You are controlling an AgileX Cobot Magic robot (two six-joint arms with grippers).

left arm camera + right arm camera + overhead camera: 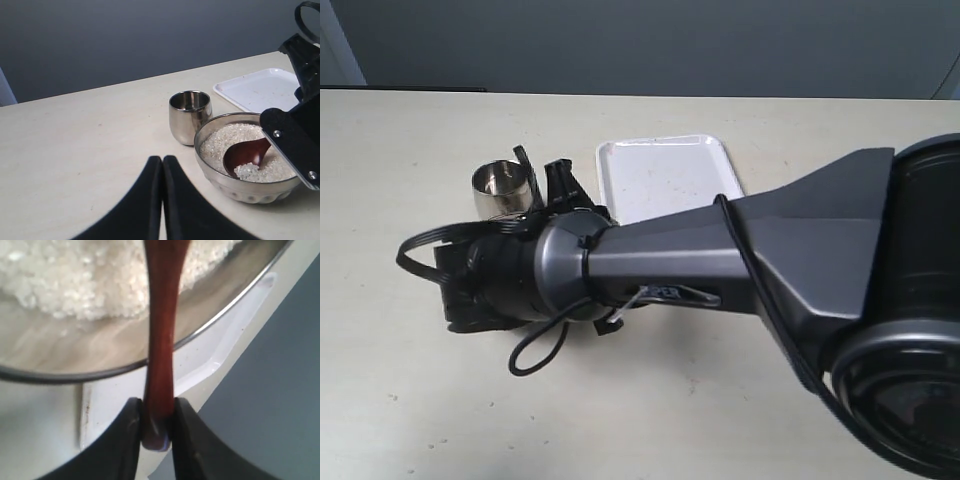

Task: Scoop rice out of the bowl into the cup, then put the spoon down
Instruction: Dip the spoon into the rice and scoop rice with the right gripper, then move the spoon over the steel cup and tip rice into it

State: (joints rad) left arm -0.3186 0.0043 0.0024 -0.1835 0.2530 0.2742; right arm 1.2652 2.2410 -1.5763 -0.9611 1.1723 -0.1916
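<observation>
The steel bowl point(240, 187) holds a heap of white rice point(227, 139). In it rests the dark scoop of the wooden spoon point(247, 155), with a small clump of grains in it. My right gripper point(158, 412) is shut on the end of the spoon's handle point(161, 340), just outside the bowl's rim point(225, 310). The steel cup point(189, 116) stands upright right beside the bowl, also seen in the exterior view point(503, 188). My left gripper point(162, 162) is shut on nothing, high over the table short of the bowl. The right arm hides the bowl in the exterior view.
A white tray point(665, 175) lies on the table beyond the bowl, under the spoon's handle end point(200, 365). The right arm point(720, 250) stretches across the table from the right. Bare table surface point(75, 150) lies to the cup's side.
</observation>
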